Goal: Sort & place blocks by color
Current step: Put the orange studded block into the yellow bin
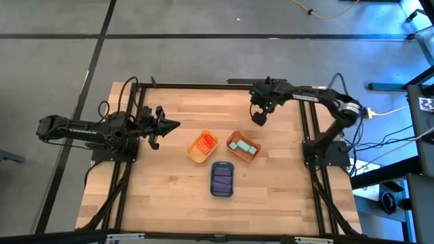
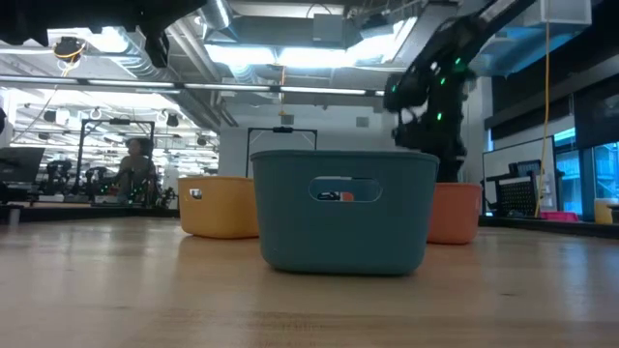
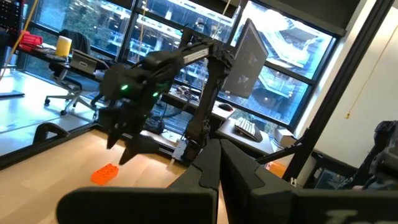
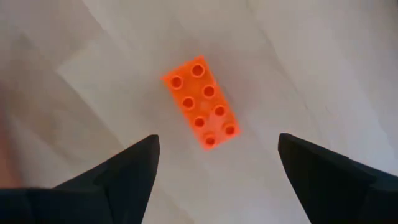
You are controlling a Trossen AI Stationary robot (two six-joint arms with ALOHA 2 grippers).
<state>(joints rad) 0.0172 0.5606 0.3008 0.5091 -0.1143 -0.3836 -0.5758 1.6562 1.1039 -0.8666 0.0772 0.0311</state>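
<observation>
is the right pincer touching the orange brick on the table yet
Apart. In the right wrist view the right pincer stands open, with bare table showing between each fingertip and the orange brick, which lies flat with its studs up.

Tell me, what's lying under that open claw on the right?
Under the right gripper, open, an orange block lies studs-up on the bare wooden table, untouched. The high view hides it beneath the arm.
</observation>
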